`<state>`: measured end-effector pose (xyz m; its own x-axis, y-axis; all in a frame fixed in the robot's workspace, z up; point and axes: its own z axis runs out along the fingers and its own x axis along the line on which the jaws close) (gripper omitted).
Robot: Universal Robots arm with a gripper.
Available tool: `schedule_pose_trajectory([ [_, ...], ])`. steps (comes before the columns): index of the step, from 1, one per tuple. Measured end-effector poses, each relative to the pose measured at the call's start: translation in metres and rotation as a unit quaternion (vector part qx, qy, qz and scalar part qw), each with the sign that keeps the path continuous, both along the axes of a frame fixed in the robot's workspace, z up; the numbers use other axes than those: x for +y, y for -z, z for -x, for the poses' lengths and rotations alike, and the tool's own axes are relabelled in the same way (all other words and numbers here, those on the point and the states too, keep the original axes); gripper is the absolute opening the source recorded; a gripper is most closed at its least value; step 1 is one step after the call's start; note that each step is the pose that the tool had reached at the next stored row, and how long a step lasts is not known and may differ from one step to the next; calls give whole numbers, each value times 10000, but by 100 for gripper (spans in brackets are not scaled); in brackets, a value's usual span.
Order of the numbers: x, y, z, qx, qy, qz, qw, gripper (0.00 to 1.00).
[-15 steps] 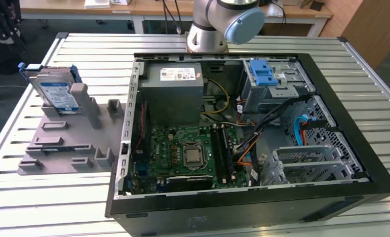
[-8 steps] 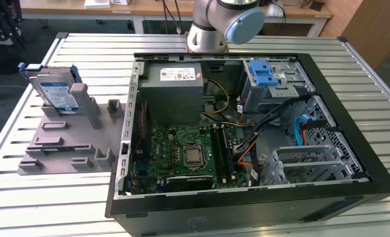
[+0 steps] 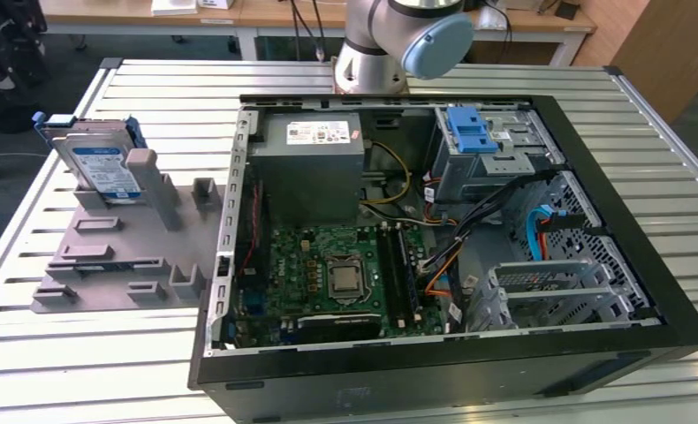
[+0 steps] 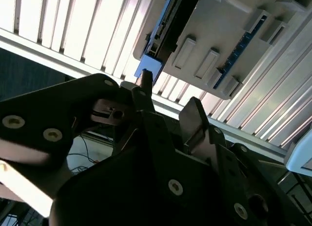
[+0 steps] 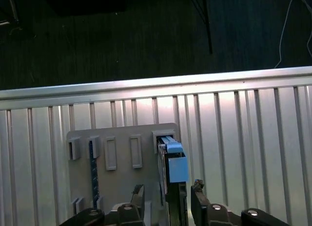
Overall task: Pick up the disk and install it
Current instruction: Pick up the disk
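The arm (image 3: 387, 35) rises from the far edge of the table (image 3: 161, 88), behind the open computer case (image 3: 443, 362). In both wrist views the end effector (image 5: 168, 187) points down at the table with its fingers (image 4: 195, 114) released and spread, gripping nothing, and hangs off to the side of the disk (image 5: 175, 162). The disk stands on edge in a grey holder (image 3: 113, 256) at the exterior view's left, beside the case.

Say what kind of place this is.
Likely a robotics lab bench for PC assembly: an opened computer case on a slatted metal table, the disk standing in a grey fixture, desks behind.
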<state>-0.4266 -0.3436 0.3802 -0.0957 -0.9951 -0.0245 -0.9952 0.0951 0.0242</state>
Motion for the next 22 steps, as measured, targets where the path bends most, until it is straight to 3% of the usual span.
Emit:
schedule_pose_trajectory([
  [2,0,11,0,-5,-4,0,10000,58],
  [5,0,35,0,-27,-46,0,10000,64],
  [6,0,48,0,-31,-60,0,10000,71],
  [12,0,143,1,-32,-87,-4,10000,71],
  [18,1,225,1,31,-87,-5,10000,71],
  [22,0,291,0,32,-88,-30,10000,71],
])
